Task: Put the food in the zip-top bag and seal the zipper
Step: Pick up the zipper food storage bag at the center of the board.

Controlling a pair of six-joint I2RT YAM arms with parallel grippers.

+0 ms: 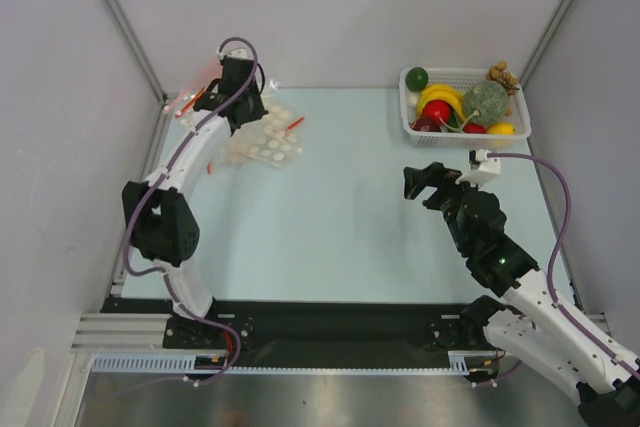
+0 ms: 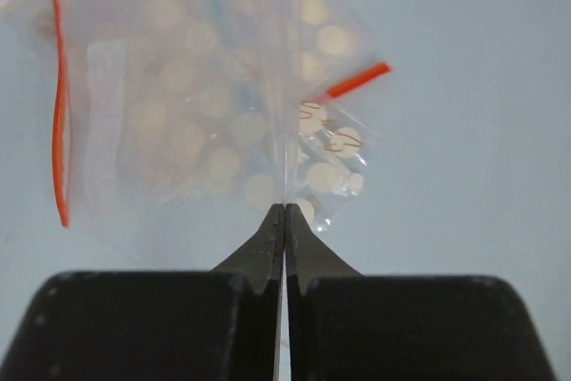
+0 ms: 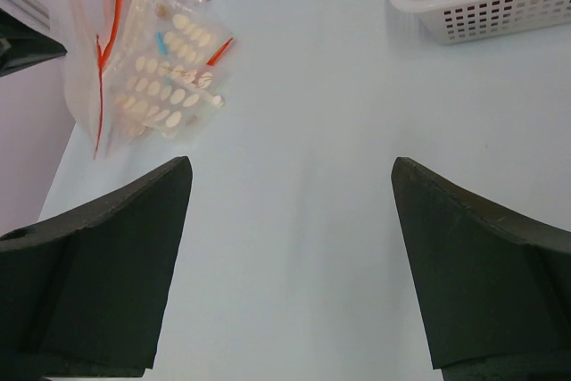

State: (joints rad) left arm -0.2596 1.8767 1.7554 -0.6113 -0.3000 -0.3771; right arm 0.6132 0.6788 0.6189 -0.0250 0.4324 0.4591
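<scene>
While the food lies unbagged in the basket at 1 o'clock, the left gripper pinches the zip-top bag; the right gripper gapes empty.

The left hand hangs over the desk's far left corner, beside the zip-top bag and disc-patterned bags. The right hand hovers near a white basket holding the food.
</scene>
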